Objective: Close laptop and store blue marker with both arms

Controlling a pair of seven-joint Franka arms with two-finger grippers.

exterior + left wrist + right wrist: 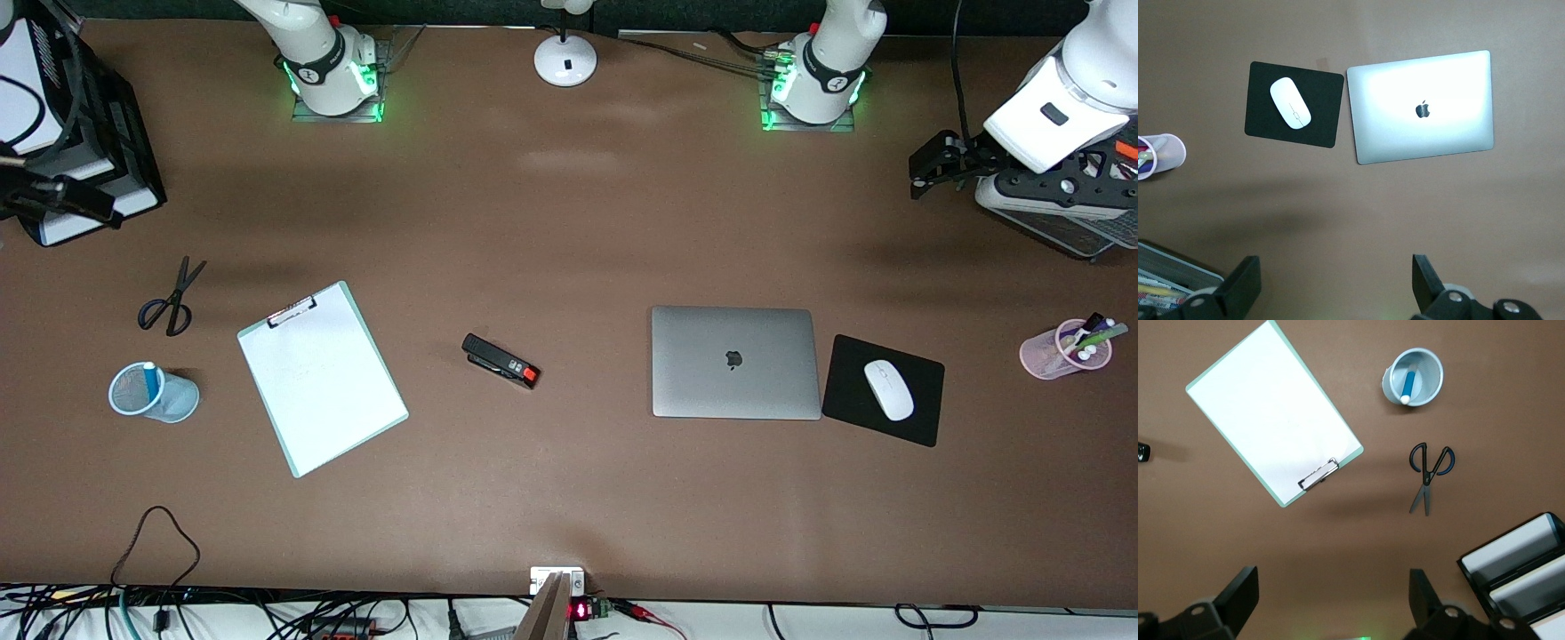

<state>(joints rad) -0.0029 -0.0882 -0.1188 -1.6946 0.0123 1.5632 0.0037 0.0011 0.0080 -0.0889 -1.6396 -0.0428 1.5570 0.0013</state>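
My left gripper and right gripper hang wide apart.
One shut laptop lies under the left gripper; one blue marker stands in the cup under the right gripper.

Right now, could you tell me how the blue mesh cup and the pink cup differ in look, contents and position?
The blue mesh cup sits toward the right arm's end of the table, beside the clipboard; the pink cup sits toward the left arm's end, near the mouse pad. The blue mesh cup holds only the blue marker; the pink cup holds several pens. Both cups stand on the table, untouched by either claw.
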